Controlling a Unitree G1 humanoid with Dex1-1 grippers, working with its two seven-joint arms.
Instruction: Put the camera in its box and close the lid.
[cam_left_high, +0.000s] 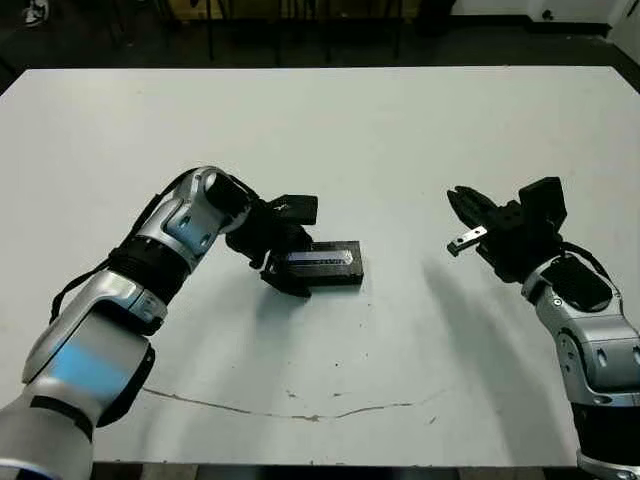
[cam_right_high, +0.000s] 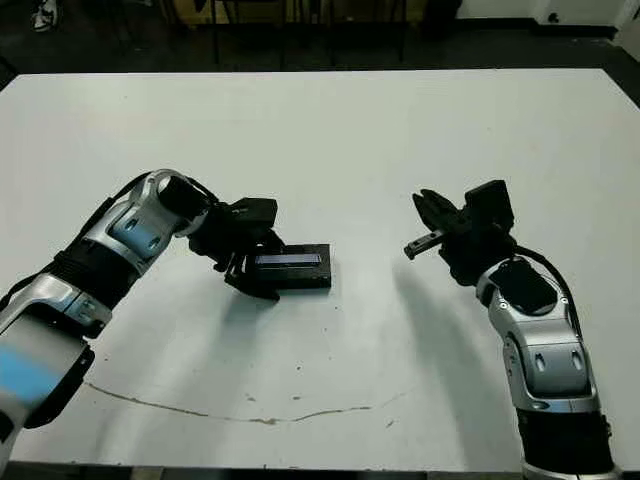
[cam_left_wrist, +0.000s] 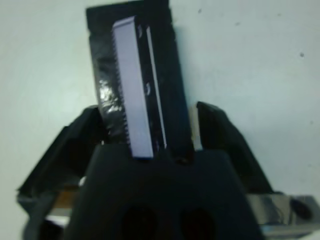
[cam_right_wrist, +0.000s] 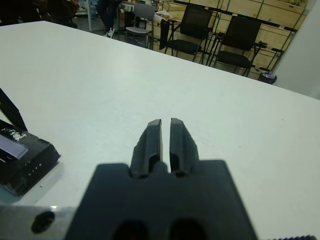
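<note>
Head view first, going left to right: the left gripper (cam_left_high: 281, 262) is down at the left end of the box (cam_left_high: 345, 279), which sits roughly mid-table, a bit left of centre and well away from every table (cam_left_high: 400, 130) edge. The lid (cam_left_high: 322, 258) is already on top, label strip facing up, so the box looks closed or very nearly so. Left wrist view shows the fingers (cam_left_wrist: 220, 135) spread wide, one on each side of the lid's near end, straddling it rather than pinching it. No grip that I can see.

The camera isn't visible anywhere on the table. My guess is it's inside under the lid, but the pictures can't prove that.

Over on the right, the right gripper (cam_right_high: 428, 225) hovers above bare table, well apart from the box, holding nothing. Right wrist view shows its fingers (cam_right_wrist: 150, 142) nearly together with just a thin slit between them.

What could go wrong, as I see it: the lid might not be fully seated, and I can't tell from these angles whether it sits flush. If the left gripper pulls back with a finger catching the end, it could drag the box or pop the lid up again. Nothing is bracing the far end either, so a push from the left would just slide the whole thing toward the right.
</note>
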